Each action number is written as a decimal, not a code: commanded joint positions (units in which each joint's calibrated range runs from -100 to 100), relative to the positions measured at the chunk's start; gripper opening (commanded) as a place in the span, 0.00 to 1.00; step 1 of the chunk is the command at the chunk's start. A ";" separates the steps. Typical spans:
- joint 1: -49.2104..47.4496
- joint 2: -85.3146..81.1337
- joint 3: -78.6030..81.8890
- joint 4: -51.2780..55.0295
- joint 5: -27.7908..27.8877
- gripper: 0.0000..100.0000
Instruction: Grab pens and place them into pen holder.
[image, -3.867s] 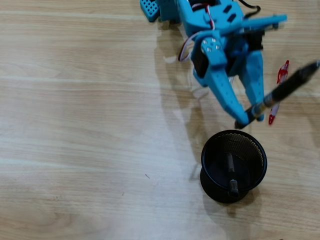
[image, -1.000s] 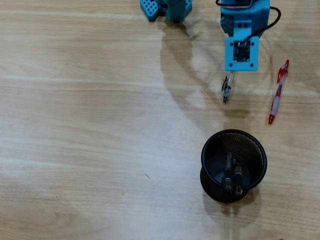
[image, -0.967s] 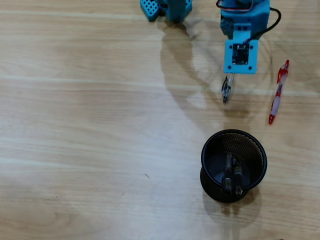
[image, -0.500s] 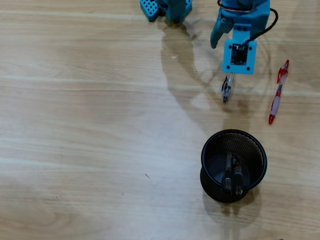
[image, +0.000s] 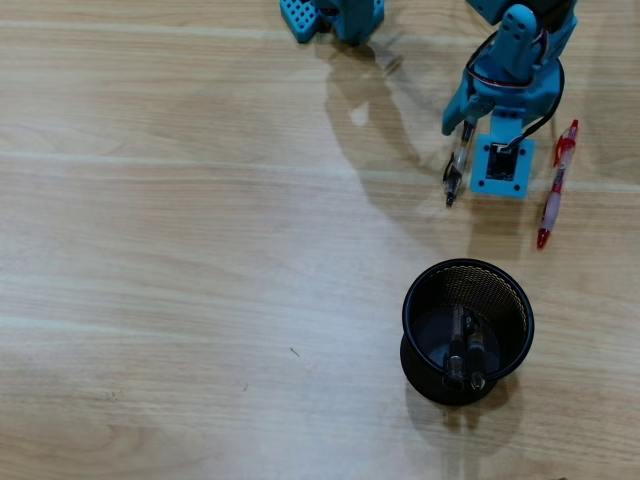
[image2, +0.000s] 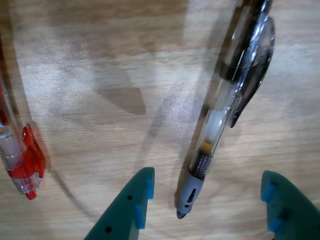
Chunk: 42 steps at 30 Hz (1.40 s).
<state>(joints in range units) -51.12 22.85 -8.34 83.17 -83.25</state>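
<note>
Your gripper (image2: 207, 202) is hanging low over the table with its two blue fingers spread wide apart, and nothing is clamped between them. In the wrist view one fingertip (image2: 137, 197) is showing at the bottom centre and the other at the bottom right, and the tip end of the clear pen (image2: 220, 115) is lying on the wood in the gap between them, touching neither finger as far as you can see. Its grey tip is pointing toward the bottom of that view, and its dark clip is sitting on the right side of the barrel.

In the overhead view the arm (image: 510, 70) is reaching down from the top right, and the clear pen (image: 456, 172) is lying just left of the wrist camera block. The red and white pen (image: 556, 185) is lying flat just right of that block, roughly parallel to the clear one; its red end is also showing at the left edge of the wrist view.

Lower down in the overhead view, well apart from the gripper, the pen holder (image: 467, 330) is standing upright on the table (image: 180, 260) with two dark pens (image: 465, 350) leaning inside it.
</note>
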 joint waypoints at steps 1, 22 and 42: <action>-0.60 0.54 -0.71 -0.94 -1.30 0.25; 1.14 -4.47 20.47 -21.07 -1.36 0.22; 2.15 -8.46 21.92 -20.53 -0.78 0.02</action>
<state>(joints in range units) -50.26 17.08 14.20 62.80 -84.34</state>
